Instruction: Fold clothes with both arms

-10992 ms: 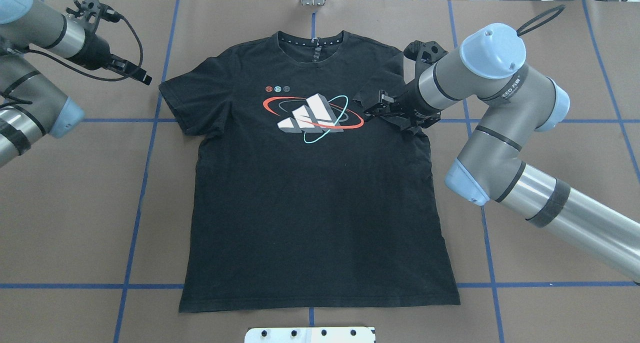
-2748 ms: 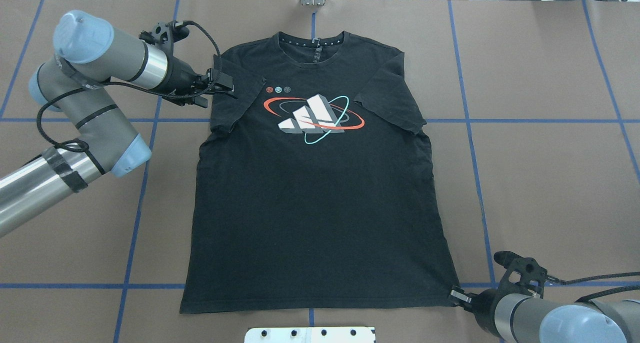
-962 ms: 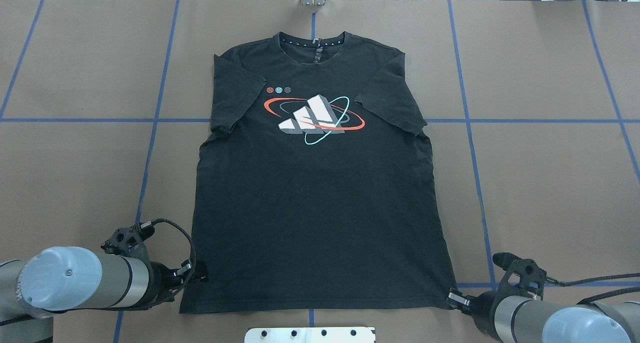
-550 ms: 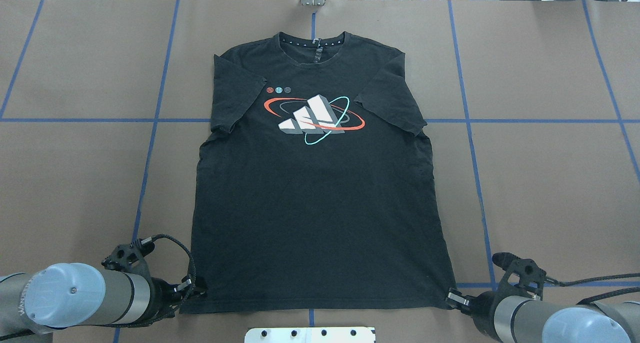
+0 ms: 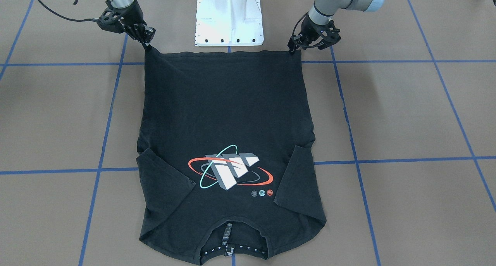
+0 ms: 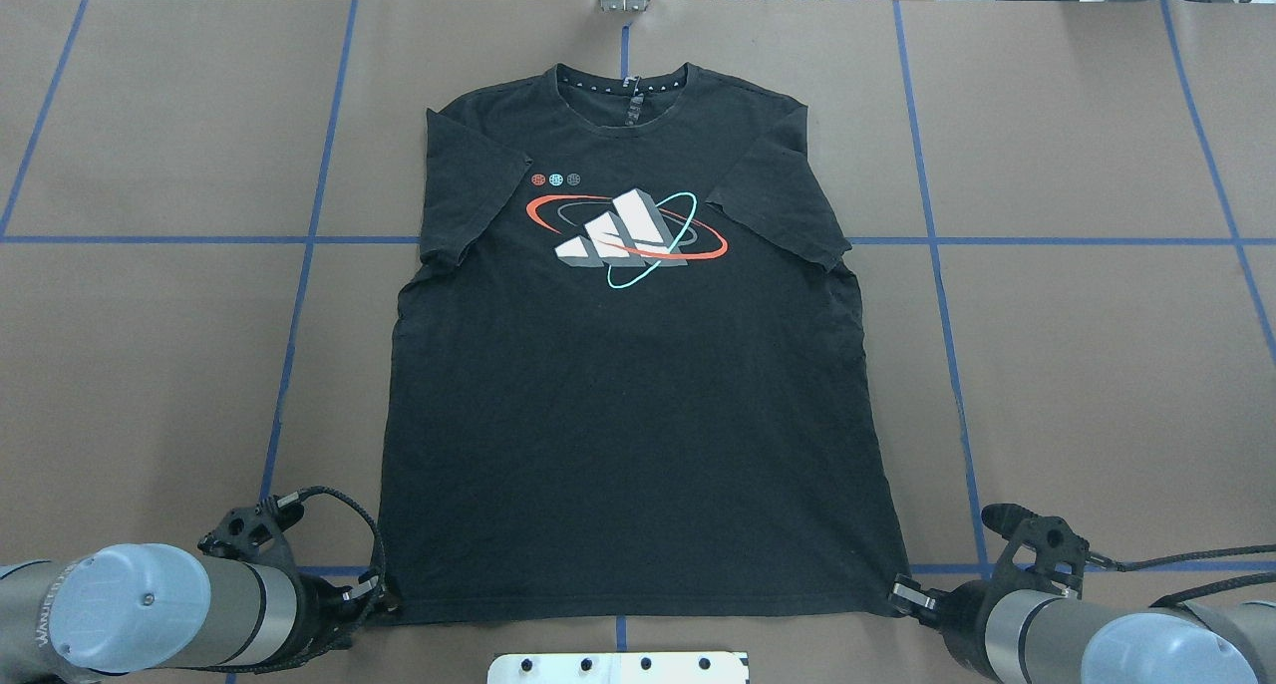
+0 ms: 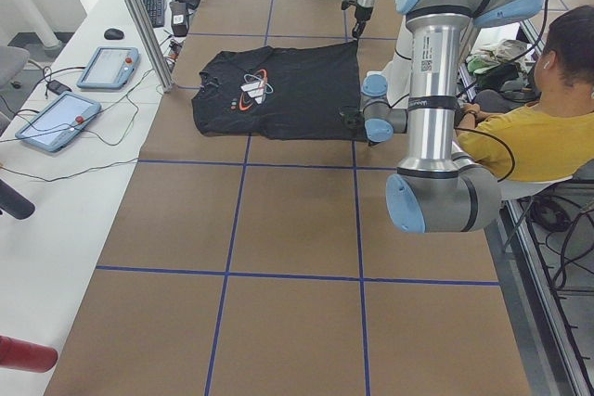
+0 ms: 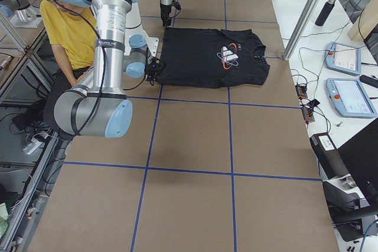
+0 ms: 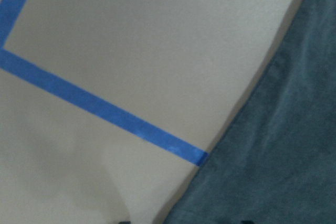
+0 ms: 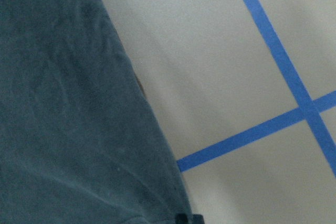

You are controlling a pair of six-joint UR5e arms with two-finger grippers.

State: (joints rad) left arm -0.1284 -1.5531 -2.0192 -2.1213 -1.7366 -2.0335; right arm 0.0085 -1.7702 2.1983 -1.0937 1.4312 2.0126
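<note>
The black T-shirt (image 6: 638,415) lies flat, print up, collar at the far side and both sleeves folded inward; it also shows in the front view (image 5: 224,114). My left gripper (image 6: 384,596) sits low at the near-left hem corner, on the right of the front view (image 5: 293,49). In the left wrist view two fingertip tips stand apart over the shirt's edge (image 9: 283,156), so it looks open. My right gripper (image 6: 900,595) is at the near-right hem corner, also in the front view (image 5: 148,44), and looks shut on that corner (image 10: 68,129).
The white pedestal base plate (image 6: 618,667) sits just behind the hem, between both grippers. Blue tape lines (image 6: 299,295) grid the brown table. A person in yellow (image 7: 520,136) sits behind the robot. Tablets (image 7: 56,118) lie on the side table.
My left arm came from the folded left sleeve down to the near-left hem corner and, in the last second, slid nearer onto it. My right gripper came down to the near-right corner.
</note>
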